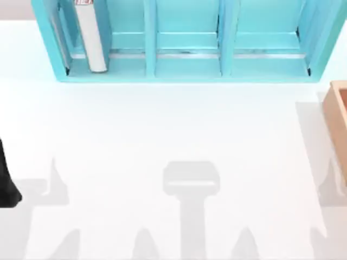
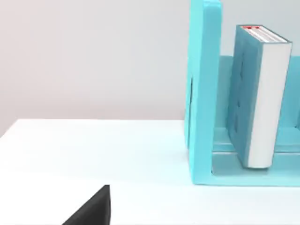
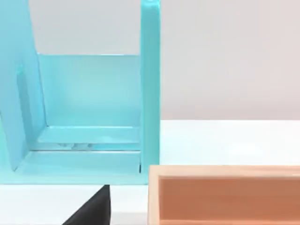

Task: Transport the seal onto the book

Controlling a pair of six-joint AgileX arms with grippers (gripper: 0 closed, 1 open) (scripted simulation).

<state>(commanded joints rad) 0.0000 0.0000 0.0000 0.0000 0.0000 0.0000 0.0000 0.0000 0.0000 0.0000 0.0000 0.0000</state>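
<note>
Left claw (image 2: 95, 209) (cannot tell its grip) is waiting, facing the thick teal hardcover book (image 2: 260, 98), and probably needing to find the seal first.

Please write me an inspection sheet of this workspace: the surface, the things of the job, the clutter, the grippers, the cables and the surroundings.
Surface: white table, bare in the middle.
Job's things: book upright in the light-blue shelf's leftmost compartment, white page edges outward; seal: nothing seen.
Clutter: orange-tan open box at the table's right edge, beside the shelf.
Grippers: left arm at the left edge, right arm parked.
Cables: nothing seen.
Surroundings: plain pale wall behind the table.
</note>
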